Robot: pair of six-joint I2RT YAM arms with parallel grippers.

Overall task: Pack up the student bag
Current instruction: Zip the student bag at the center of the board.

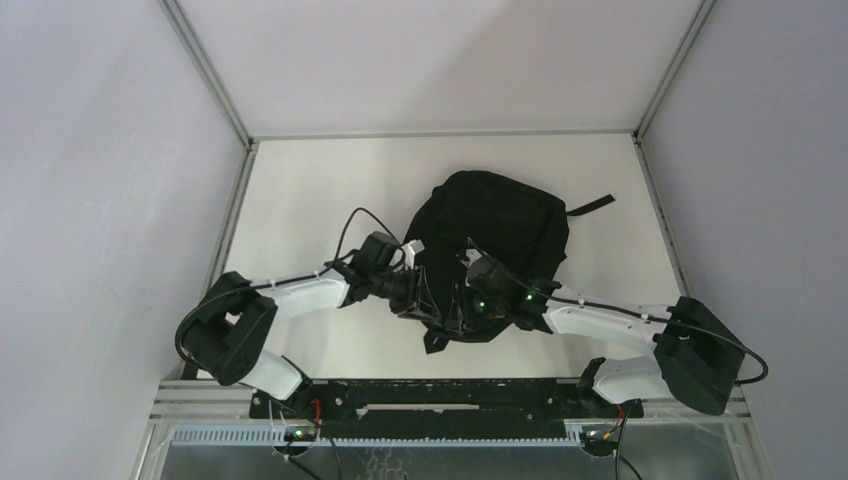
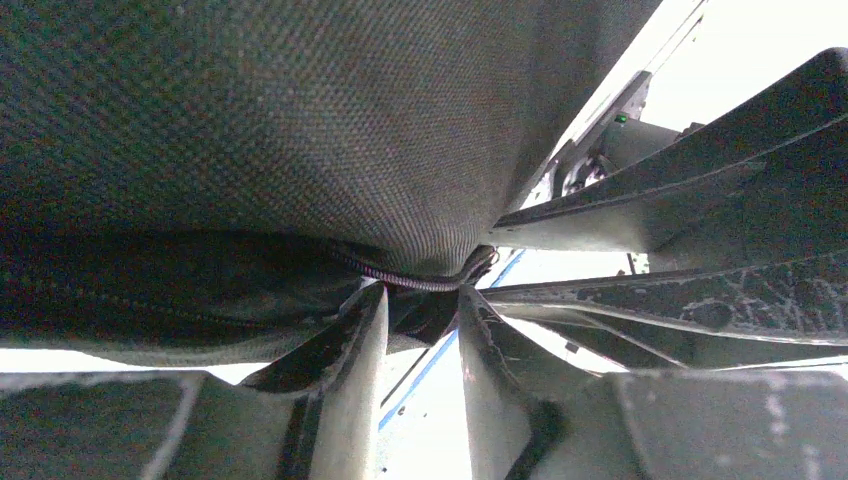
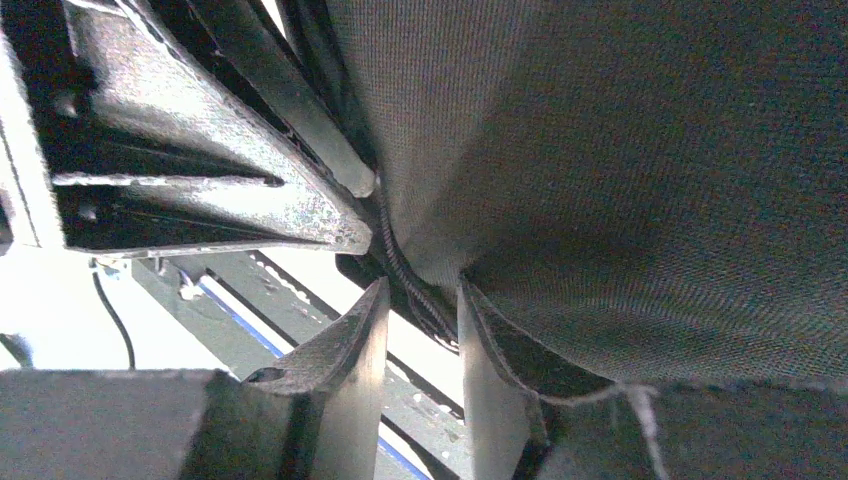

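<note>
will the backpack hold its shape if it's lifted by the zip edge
Probably floppy: the student bag is soft woven fabric, slumped in a rounded heap. Its zip edge lies between the left gripper's part-open fingers, so it would likely sag when lifted.

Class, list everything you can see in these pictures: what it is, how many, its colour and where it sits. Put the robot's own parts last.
student bag: one, black, middle of the table, near edge between the two grippers
bag strap: one, black, sticking out at the bag's far right side
table: one, white, under the bag
enclosure walls: three, pale grey, at the left, right and far sides
mounting rail: one, black, at the table's near edge
left arm: one, white and black, reaching in from the left
right arm: one, white and black, reaching in from the right
left gripper: one, dark, closing on the bag's zip edge
right gripper: one, dark, fingers either side of the zip edge, grip unclear
</note>
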